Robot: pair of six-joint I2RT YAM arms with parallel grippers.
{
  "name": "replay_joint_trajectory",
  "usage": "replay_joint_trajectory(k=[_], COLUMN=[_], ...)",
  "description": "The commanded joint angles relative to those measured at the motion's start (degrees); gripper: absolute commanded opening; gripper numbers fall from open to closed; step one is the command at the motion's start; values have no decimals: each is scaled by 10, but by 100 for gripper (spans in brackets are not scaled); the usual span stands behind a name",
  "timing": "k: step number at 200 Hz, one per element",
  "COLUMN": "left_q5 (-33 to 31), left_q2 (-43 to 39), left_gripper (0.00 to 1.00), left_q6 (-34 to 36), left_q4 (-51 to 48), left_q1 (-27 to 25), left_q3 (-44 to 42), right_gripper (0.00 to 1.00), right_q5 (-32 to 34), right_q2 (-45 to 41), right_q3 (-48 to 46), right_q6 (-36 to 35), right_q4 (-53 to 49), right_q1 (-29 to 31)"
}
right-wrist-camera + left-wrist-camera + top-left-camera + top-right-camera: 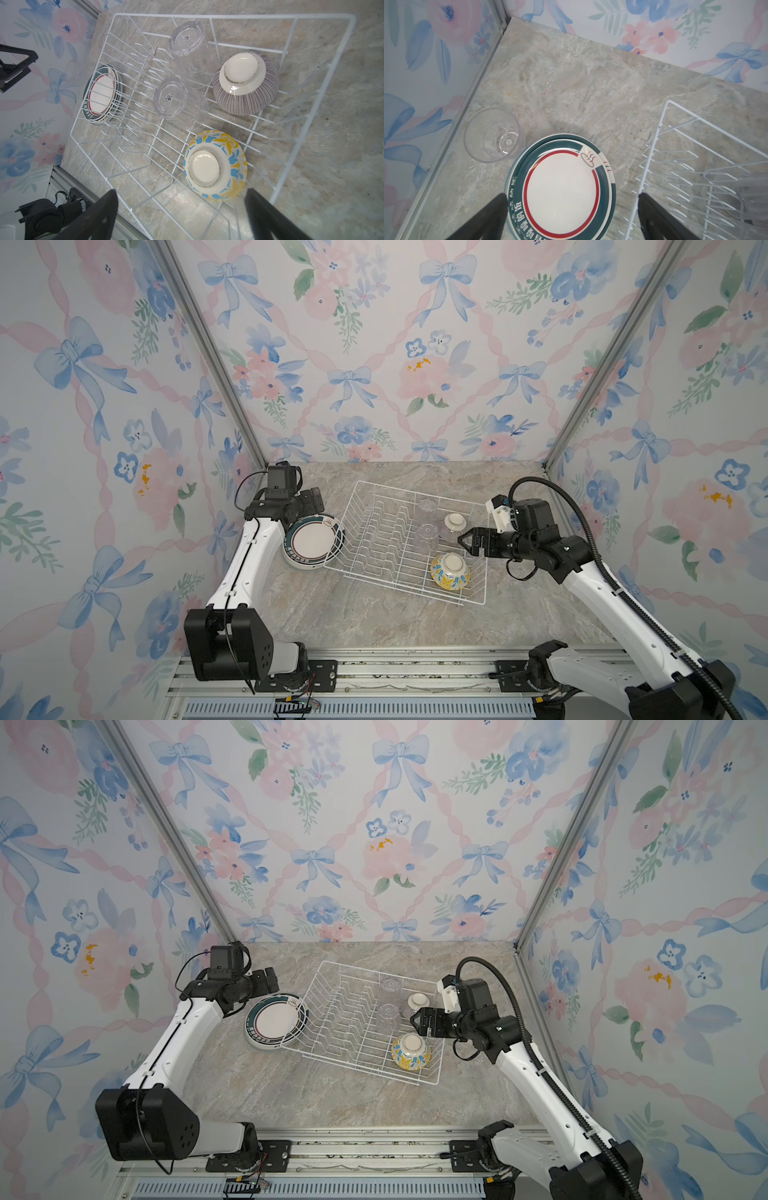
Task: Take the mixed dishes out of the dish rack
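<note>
The white wire dish rack [374,539] lies mid-counter. Upside down in it are two clear glass cups [191,47] [174,99], a purple-striped bowl [453,526] [245,83] and a yellow-blue floral bowl [450,571] [215,166]. A stack of green-rimmed plates [311,541] [562,187] rests on the counter against the rack's left side. Beside the stack stands another clear cup [493,135]. My left gripper [572,196] hovers open above the plates and holds nothing. Over the rack's right side, near both bowls, my right gripper [467,541] [180,193] is open and empty.
Floral walls close in the marble counter [353,614] at the back and on both sides, with metal posts [208,348] in the corners. The aluminium rail [395,672] carrying both arm bases runs along the front edge.
</note>
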Motion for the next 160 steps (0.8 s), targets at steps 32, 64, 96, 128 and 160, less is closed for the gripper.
replay_joint_trajectory(k=[32, 64, 96, 128, 160], left_q5=[84, 131, 152, 176, 163], left_q2=[-205, -279, -321, -329, -342], left_gripper=[98, 98, 98, 98, 98], left_q6=[-13, -5, -19, -32, -34], left_q4=[141, 140, 142, 153, 152], left_q1=[-5, -5, -5, -10, -35], left_q3=[-173, -233, -283, -285, -295], right_gripper=[97, 97, 97, 97, 97], right_q5=[112, 167, 198, 207, 222], right_q2=[80, 140, 200, 263, 336], right_q3=[43, 76, 109, 150, 216], right_q6=[63, 88, 98, 100, 87], right_q4=[27, 28, 14, 3, -19], right_q1=[102, 139, 154, 155, 168])
